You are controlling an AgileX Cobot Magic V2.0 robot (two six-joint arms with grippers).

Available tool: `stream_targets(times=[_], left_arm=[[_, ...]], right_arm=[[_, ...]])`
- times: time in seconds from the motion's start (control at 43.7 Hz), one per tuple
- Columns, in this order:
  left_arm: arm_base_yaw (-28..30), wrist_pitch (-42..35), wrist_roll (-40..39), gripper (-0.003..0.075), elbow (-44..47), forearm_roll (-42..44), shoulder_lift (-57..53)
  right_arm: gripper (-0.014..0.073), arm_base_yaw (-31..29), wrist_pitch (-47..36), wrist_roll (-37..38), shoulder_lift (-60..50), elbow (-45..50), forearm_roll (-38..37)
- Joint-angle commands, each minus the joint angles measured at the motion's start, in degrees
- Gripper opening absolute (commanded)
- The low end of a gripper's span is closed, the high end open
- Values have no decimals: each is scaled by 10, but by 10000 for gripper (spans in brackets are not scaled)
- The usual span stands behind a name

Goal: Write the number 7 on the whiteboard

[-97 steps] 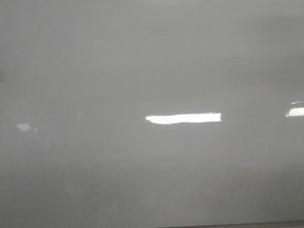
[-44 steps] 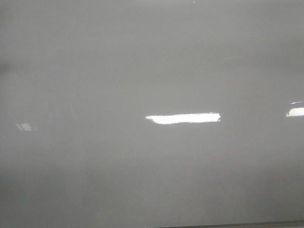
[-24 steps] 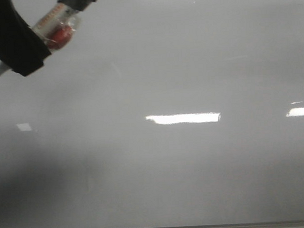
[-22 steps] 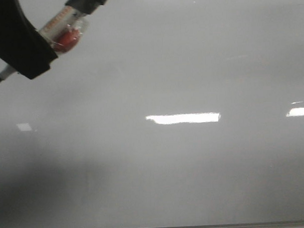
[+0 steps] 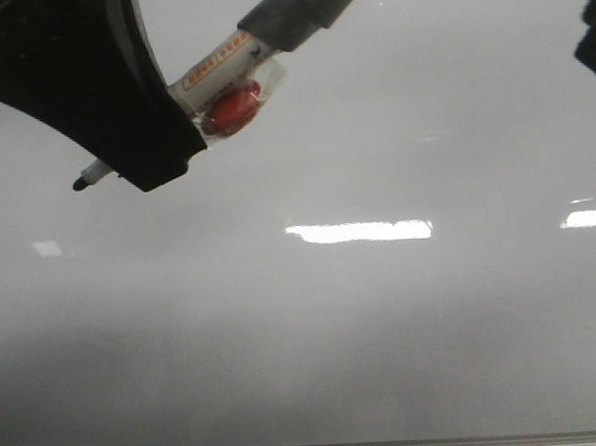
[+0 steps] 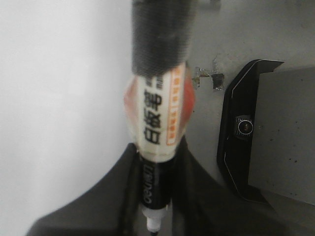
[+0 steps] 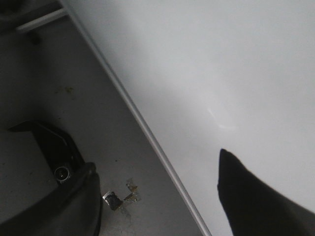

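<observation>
The whiteboard [image 5: 380,318] fills my front view, glossy and blank, with no number 7 on it yet, only light glare. My left gripper [image 5: 128,121] is clenched around a marker [image 5: 224,74], holding it slanted with its uncapped black tip [image 5: 81,183] poking past the fingers toward the board's upper left, which I judge is the pose for passing the marker to my right gripper; I cannot tell whether the tip touches. My right gripper [image 7: 157,196] has its fingers spread and holds nothing, near the board's metal edge [image 7: 142,125], clear of the writing area.
</observation>
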Motion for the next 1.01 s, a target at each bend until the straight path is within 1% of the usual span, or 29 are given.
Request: stream_targets(times=[0.0,0.137,0.274,0.389,0.503,0.709,0.915,0.983], left_arm=[[-14,-24,6,-20,-20,-11,-11],[-28,-24,7,-20,-20,-11,-11],[-29,-24,7,-20,-20,-11,-11],[-29,-26,7,-20,-20,-11,-11],[-29,-26,7,-20,-20,-11,-11],[-29,-30,7,-20,-20,-11,-11],[-29,-45,7,-20,-20,-11,-11],[-29,-48,7,-20,-20,-11,-11]], right_arm=[[529,37,1,-55,21,-43,41],[529,90,3,-66,60,-80,55],[529,138,1,-66,93,-107,57],[529,162,-2,-66,110,-121,65],[503,167,-4,-66,116,-124,94],[357,167,-19,-66,116,-124,106],[336,167,-22,-66,116,-124,110],[297,167,-23,-66,116,-124,110]])
